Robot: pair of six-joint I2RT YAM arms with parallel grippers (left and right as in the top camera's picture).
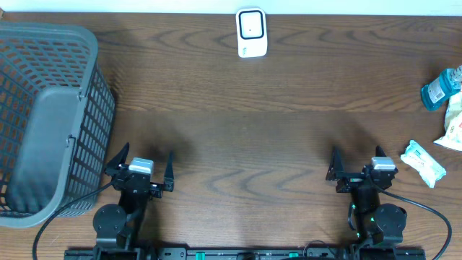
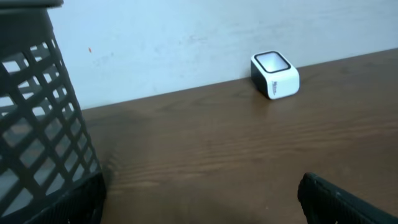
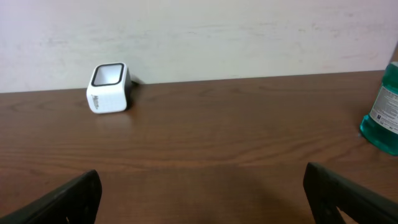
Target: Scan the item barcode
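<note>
White packet [image 1: 424, 162] lies just right of my right fingers [image 1: 335, 170], left fingers [image 1: 169, 170] far off; both pairs spread, empty.

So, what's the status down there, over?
Left gripper open, empty. Right gripper open, empty. Scanner at far edge; bottle and packet at right, untouched. Nothing blocking; basket off to left.

On the brown table [image 3: 217, 143], a white scanner [image 3: 109, 88] sits near the wall [image 3: 249, 31], a teal bottle [image 3: 384, 118] far right.
</note>
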